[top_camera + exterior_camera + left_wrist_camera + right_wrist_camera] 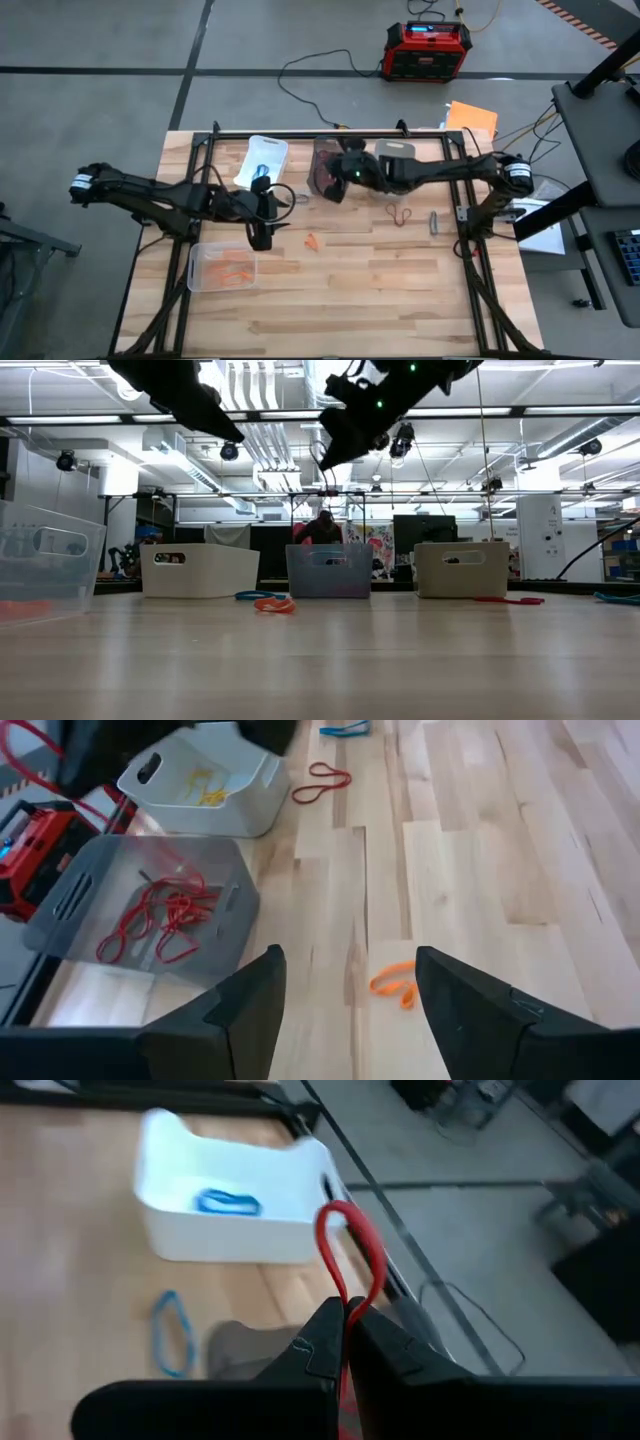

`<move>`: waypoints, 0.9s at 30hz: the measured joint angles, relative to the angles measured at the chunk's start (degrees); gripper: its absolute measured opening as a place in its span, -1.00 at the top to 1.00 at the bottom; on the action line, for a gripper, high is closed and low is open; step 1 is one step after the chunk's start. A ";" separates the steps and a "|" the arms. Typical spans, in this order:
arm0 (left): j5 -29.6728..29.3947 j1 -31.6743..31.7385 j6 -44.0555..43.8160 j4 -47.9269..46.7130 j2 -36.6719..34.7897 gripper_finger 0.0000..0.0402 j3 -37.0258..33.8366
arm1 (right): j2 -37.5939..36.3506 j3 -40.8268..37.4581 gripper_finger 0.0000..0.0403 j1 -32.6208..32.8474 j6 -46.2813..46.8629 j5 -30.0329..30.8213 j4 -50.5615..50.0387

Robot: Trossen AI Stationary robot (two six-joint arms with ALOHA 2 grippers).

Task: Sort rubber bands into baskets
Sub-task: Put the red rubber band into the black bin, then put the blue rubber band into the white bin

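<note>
- Left gripper (345,995), jaws half open and empty, hangs over an orange rubber band (394,982) mid-bench.
- Right gripper (345,1318), jaws pinched shut on a red rubber band (352,1245), hovers over the smoky basket (327,165) at the far edge.
- White basket (240,1200) holds a blue band (227,1203).

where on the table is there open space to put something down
The near half of the table is bare wood, in front of the orange rubber band and right of the clear basket. The far edge is crowded with baskets and both arms.
</note>
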 joint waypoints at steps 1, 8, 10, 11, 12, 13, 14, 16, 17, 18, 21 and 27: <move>0.01 0.00 -0.30 0.40 -0.08 -0.03 -0.34 | 0.02 -0.21 0.96 -1.02 0.33 -0.27 -0.30; 0.06 0.00 -0.84 1.23 0.90 -0.03 -1.07 | 2.21 -0.66 0.96 -6.53 4.20 -7.11 -0.46; 0.08 0.00 -0.80 1.26 1.17 -0.03 -1.06 | 3.04 -0.66 0.96 -7.53 5.84 -7.89 -0.46; 0.08 0.00 -0.76 1.27 1.26 -0.03 -1.05 | 3.47 -0.66 0.96 -7.92 6.53 -7.94 -0.43; 0.08 0.00 -0.74 1.26 1.26 -0.03 -1.05 | 3.91 -0.66 0.96 -8.24 7.59 -7.95 -0.43; 0.08 0.00 -0.73 1.16 1.26 -0.03 -1.06 | 4.26 -0.66 0.96 -8.48 8.55 -7.94 -0.37; 0.08 0.00 -0.72 1.08 1.26 -0.03 -1.07 | 4.48 -0.66 0.96 -8.75 9.74 -7.96 -0.35; 0.08 0.00 -0.72 1.01 1.26 -0.03 -1.07 | 4.67 -0.66 0.95 -9.32 12.39 -8.03 -0.20; 0.08 0.00 -0.70 1.01 1.26 -0.03 -1.07 | 4.70 -0.66 0.94 -9.51 13.00 -8.09 -0.15; 0.08 0.00 -0.70 0.91 1.26 -0.03 -1.07 | 4.78 -0.66 0.92 -9.60 13.54 -8.09 -0.10; 0.08 0.00 -0.70 0.82 1.28 -0.03 -1.08 | 4.93 -0.66 0.83 -9.84 14.87 -8.09 -0.16; 0.08 0.00 -0.70 0.78 1.30 -0.03 -1.84 | 4.93 -0.67 0.55 -9.83 15.11 -9.40 -0.05</move>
